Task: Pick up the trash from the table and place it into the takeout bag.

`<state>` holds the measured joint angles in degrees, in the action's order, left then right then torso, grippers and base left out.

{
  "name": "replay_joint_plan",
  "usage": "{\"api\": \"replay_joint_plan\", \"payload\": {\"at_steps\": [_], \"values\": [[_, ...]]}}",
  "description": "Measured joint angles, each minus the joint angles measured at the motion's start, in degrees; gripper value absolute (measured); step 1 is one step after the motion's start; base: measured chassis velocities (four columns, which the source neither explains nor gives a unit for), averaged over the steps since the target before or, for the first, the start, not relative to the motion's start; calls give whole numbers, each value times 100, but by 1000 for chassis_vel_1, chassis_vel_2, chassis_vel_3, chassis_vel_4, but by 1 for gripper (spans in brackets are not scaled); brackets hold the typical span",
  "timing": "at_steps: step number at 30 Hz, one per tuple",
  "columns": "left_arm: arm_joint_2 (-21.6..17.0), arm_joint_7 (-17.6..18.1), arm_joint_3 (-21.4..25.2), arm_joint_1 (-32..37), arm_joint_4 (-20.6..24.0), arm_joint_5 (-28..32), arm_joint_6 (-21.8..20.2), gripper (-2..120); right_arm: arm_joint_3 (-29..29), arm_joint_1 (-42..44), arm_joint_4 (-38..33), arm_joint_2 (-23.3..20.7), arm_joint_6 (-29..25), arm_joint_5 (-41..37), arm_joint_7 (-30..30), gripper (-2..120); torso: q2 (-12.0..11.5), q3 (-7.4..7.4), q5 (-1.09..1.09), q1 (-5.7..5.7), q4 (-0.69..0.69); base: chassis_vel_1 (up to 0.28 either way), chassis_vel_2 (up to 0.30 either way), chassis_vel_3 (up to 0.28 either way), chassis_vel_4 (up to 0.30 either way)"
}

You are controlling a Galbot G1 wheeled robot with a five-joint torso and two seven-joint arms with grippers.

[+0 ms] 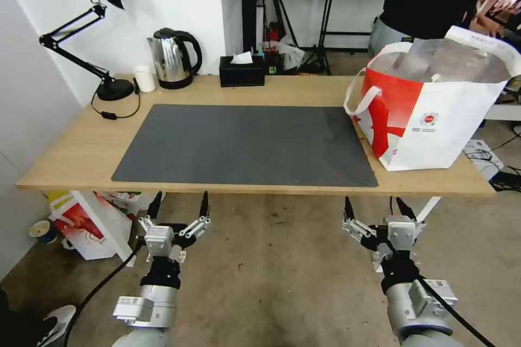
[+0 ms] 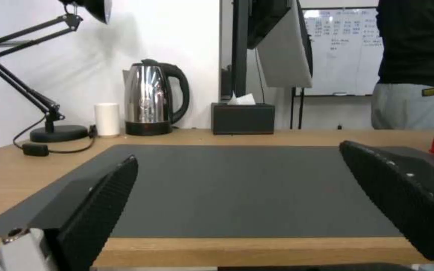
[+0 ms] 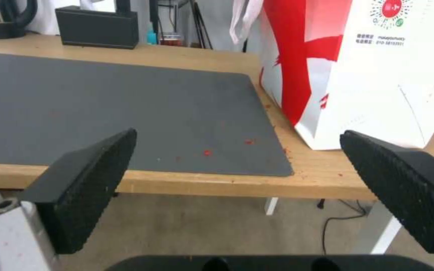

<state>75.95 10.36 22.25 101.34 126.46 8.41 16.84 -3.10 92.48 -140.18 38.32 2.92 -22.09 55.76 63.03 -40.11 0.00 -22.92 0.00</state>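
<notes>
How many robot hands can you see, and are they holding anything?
2. The left hand and the right hand both hang open and empty below the table's near edge, the right one nearer the bag.

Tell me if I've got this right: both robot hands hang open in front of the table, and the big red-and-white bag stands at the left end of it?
Not quite. The head view shows the takeout bag at the right end of the table. The rest holds: the left hand and right hand hang open before the table's near edge.
</notes>
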Motion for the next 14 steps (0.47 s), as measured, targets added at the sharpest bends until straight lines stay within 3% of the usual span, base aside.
{"api": "replay_joint_plan", "payload": {"at_steps": [14], "values": [[1, -1, 0, 0, 4, 1, -4, 100, 0, 0, 0, 0, 0, 0, 0, 100, 0, 0, 0, 0, 0, 0, 0, 0, 0]]}}
